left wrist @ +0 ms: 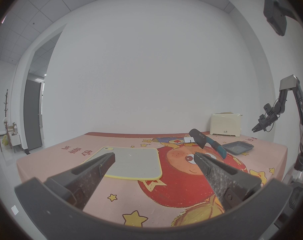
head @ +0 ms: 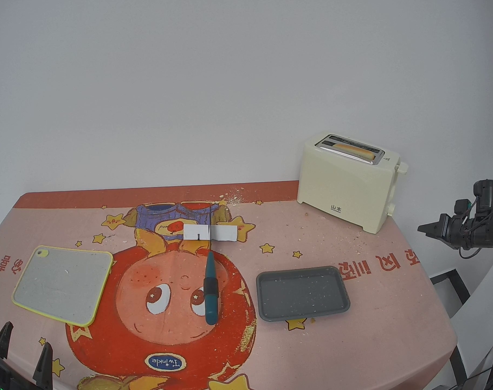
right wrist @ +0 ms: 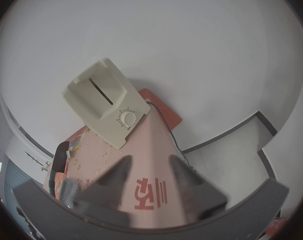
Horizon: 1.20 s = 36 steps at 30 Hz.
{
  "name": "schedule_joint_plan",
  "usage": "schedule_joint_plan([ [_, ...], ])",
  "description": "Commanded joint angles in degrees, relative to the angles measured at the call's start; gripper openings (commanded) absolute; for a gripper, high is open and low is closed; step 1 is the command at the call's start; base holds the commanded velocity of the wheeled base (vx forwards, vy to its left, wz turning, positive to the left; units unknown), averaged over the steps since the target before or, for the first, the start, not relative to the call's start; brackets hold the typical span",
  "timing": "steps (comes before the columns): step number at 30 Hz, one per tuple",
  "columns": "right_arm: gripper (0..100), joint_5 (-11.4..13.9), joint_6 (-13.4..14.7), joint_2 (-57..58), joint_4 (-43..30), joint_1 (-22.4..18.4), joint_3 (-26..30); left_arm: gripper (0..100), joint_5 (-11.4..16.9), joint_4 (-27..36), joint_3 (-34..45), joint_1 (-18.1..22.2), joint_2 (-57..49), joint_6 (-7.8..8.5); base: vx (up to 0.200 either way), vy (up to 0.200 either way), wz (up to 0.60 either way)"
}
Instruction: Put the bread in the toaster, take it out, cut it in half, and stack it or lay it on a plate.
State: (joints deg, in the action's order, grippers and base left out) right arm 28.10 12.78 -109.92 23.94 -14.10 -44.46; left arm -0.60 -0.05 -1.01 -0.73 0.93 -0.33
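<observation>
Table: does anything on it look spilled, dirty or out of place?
Yes. Crumbs are scattered over the tablecloth, along its far edge and beside the toaster, and specks lie in the grey tray. The knife stands on edge in a white holder, apart from the cutting board.

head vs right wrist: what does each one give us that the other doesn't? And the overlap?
Head view extras: the bread sitting in the toaster's top slot, the cutting board and the left gripper at the table's near left corner.
Right wrist view extras: the toaster's dial, the lever slot on its end face and the power cord running off the table's edge.
Shared: the toaster, the grey tray, the knife and the right gripper, partly open, off the table's right side.
</observation>
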Motion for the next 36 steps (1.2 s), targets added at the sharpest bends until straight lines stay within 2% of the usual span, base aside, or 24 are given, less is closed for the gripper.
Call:
schedule_joint_plan([
  [1, 0, 0.0, 1.4, -3.2, 1.7, 1.5, 0.2, 100, 0.0, 0.0, 1.0, 0.0, -0.3, 0.07, 0.000, 0.000, 0.00],
  [9, 0, -0.2, 5.9, -3.3, 7.4, 5.2, -0.4, 100, 0.0, 0.0, 1.0, 0.1, -0.3, -0.02, 0.000, 0.000, 0.00],
  [13, 0, -1.9, 8.6, -3.4, 8.5, 6.3, -0.4, 100, 0.0, 0.0, 1.0, 0.0, -0.3, 0.07, 0.000, 0.000, 0.00],
  [22, 0, -2.3, 8.8, -6.3, 8.6, 6.9, -0.7, 100, 0.1, 0.0, 1.0, 0.0, -0.3, 0.07, 0.000, 0.000, 0.00],
  [27, 0, -2.3, 8.8, -8.1, 12.5, 7.5, -0.6, 100, 0.1, 0.0, 1.0, 0.0, -0.3, 0.07, 0.000, 0.000, 0.00],
  [29, 0, -3.0, 8.8, -9.4, 16.3, 8.4, -0.2, 100, 0.1, 0.0, 1.0, 0.1, -0.3, 0.07, 0.000, 0.000, 0.00],
  [32, 0, -4.6, 8.8, -10.0, 16.8, 8.7, -0.5, 100, 0.1, 0.0, 1.0, 0.0, -0.3, 0.07, 0.000, 0.000, 0.00],
  [36, 0, -4.8, 9.2, -10.1, 16.8, 8.8, -1.3, 100, 0.1, 0.0, 1.0, 0.1, -0.3, -0.02, 0.000, 0.000, 0.00],
])
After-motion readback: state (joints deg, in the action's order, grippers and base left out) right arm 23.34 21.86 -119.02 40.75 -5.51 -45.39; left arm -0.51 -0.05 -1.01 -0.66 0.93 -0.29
